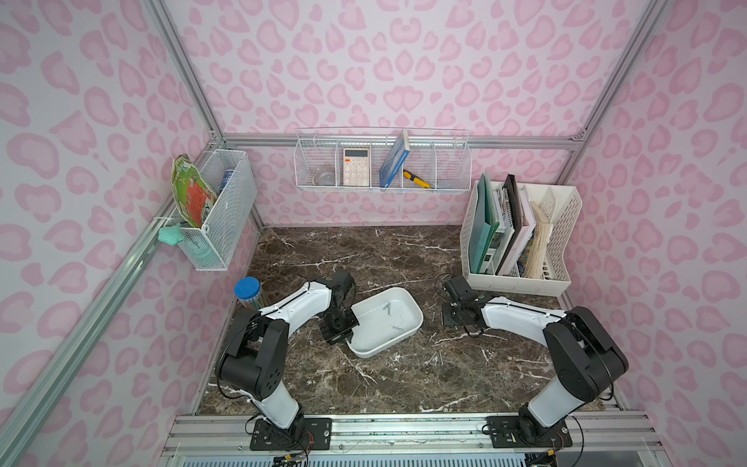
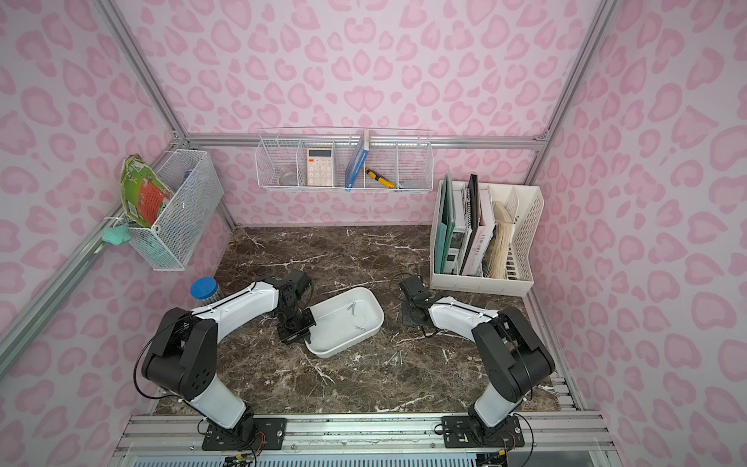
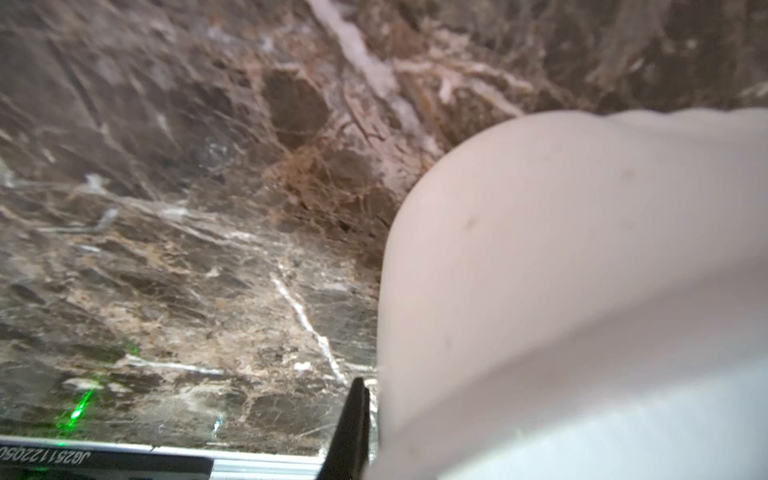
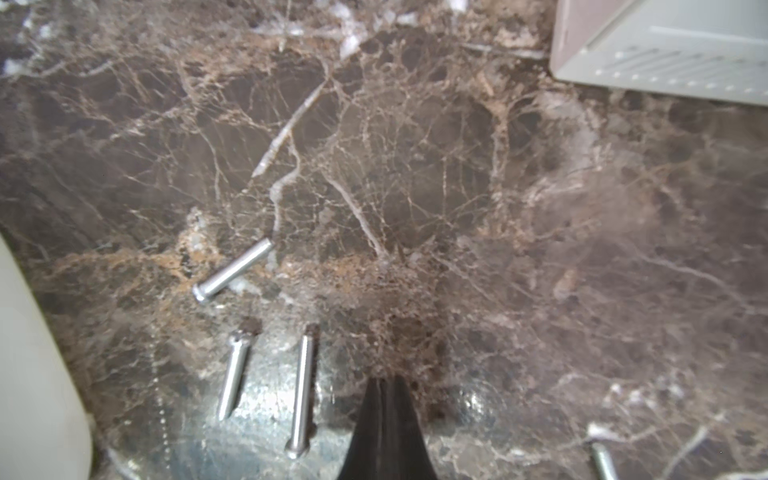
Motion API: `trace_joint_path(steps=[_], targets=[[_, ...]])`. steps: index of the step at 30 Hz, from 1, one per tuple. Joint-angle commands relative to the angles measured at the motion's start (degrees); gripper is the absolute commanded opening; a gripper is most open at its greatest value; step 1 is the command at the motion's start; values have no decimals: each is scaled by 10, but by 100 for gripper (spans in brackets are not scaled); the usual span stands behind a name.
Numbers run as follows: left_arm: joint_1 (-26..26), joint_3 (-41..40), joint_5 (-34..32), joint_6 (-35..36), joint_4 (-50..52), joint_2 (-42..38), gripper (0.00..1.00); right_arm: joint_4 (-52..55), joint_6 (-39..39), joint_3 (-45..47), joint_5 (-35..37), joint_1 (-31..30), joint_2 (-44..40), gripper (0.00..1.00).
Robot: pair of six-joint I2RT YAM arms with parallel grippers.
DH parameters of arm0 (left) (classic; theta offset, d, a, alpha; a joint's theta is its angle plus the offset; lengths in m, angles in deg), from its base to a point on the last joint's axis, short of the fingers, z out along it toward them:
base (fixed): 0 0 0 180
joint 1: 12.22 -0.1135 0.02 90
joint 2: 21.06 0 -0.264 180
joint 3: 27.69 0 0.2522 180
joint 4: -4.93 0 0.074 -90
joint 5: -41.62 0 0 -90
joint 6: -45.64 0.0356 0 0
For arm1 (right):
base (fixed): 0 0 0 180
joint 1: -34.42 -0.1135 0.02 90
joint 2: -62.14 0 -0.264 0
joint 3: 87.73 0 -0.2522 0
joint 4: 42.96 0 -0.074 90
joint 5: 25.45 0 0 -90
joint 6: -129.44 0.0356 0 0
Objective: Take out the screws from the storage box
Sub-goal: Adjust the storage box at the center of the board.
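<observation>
The storage box (image 1: 374,328), a shallow white tray with rounded corners, sits mid-surface (image 1: 343,250) with a few slim silver screws (image 1: 387,309) lying inside. More lie loose on the marble to its right, three of them plain in the right wrist view. The left pincer (image 1: 350,325) is clamped on the box's left rim, one black finger (image 3: 349,428) showing outside the wall. The right pincer (image 4: 384,380) is pinched closed and empty, just beside the loose screws.

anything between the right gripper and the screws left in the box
Only the storage box itself, through its low side wall. Its top is open, so from above nothing visible blocks the screws inside. The right gripper is shut over the table beside the box, where other screws already lie.
</observation>
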Motion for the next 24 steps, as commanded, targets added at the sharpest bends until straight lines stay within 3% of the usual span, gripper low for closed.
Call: trace_joint_path(steps=[1,15,24], targets=[[0,20,-9,8,61,-4,0,-15,13,5,8,0,6,4],[-7,161,5,63,311,-9,0,-36,23,12,-9,0,13,18],[-15,178,-29,73,325,0,0,-37,20,13,-13,0,6,24]])
